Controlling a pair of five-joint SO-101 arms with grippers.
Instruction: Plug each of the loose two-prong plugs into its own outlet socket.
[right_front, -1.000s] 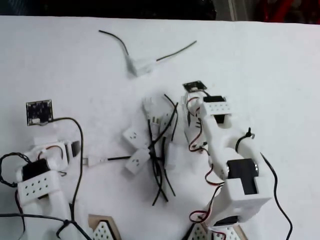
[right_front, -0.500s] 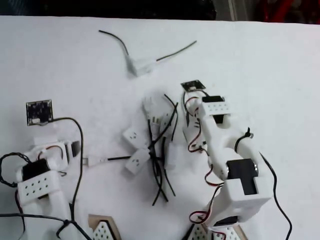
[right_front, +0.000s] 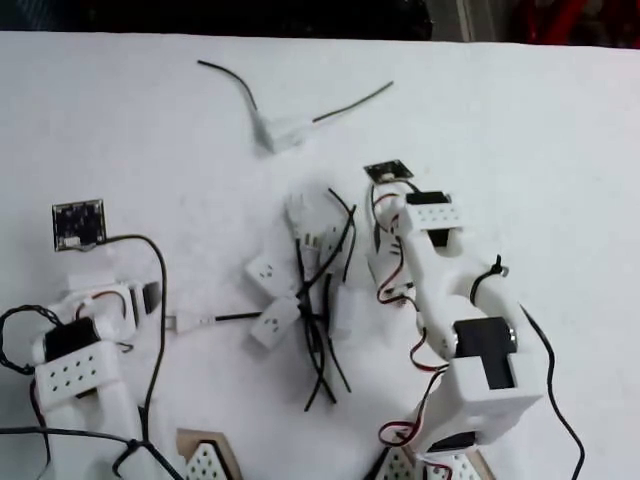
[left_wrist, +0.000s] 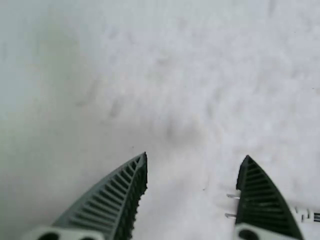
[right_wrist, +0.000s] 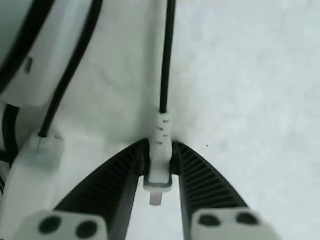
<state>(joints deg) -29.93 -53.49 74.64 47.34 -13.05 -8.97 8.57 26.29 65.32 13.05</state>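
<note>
The right gripper (right_wrist: 160, 146) pinches a white plug (right_wrist: 159, 167) between its ribbed fingers (right_wrist: 122, 180) (a short stub pokes out of the plug's near end). Its black cord (right_wrist: 167, 60) runs off across the white table (right_wrist: 250, 75), just beside a white block (right_wrist: 35, 55).

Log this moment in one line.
left tool: open over table | right tool: shut on plug | sockets: mid-table

Left arm (right_front: 70, 378): white shell, black cable.
Right arm (right_front: 485, 405): white shell, red and black wires.
Fingers (left_wrist: 125, 192): dark grey, ribbed, pointed.
</note>
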